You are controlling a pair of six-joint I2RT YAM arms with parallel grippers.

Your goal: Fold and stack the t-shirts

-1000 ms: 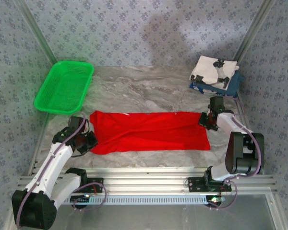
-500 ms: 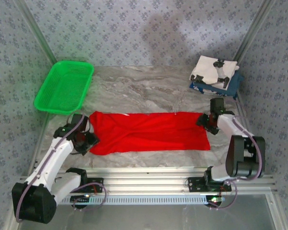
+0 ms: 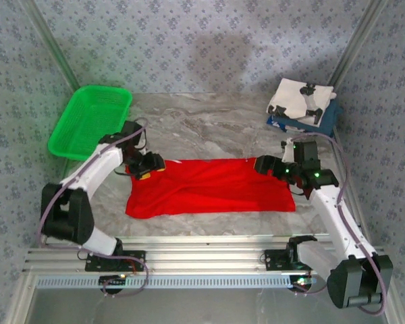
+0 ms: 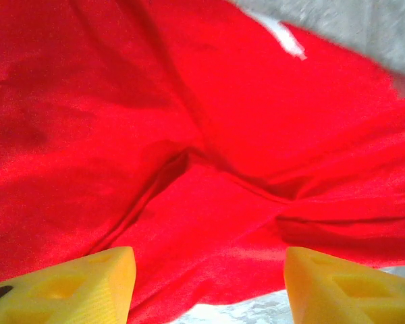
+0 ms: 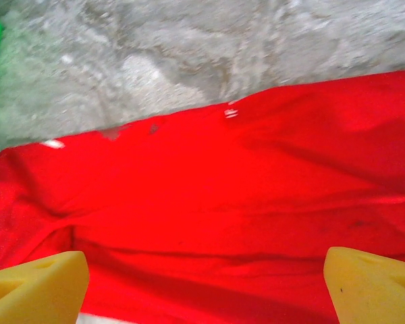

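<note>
On the grey marbled desk (image 3: 209, 128) the red t-shirt (image 3: 216, 185) lies flat as a long band in the middle; folding seems half done. Both arms reach inward over its ends, left gripper (image 3: 152, 168) and right gripper (image 3: 263, 165) spread, holding nothing. Next, pinch the ends for another fold.

Red t-shirt (image 3: 209, 185) lies spread; white shirt (image 3: 293, 98) sits atop navy shirt (image 3: 329, 119).

Grey marbled counter (image 3: 209, 128) before me. Red t-shirt (image 3: 209, 185) lies flat across its near middle. Green basket (image 3: 88, 125) at far left corner. Far right corner: navy t-shirt (image 3: 327, 120) on counter, white t-shirt (image 3: 297, 98) on top.
</note>
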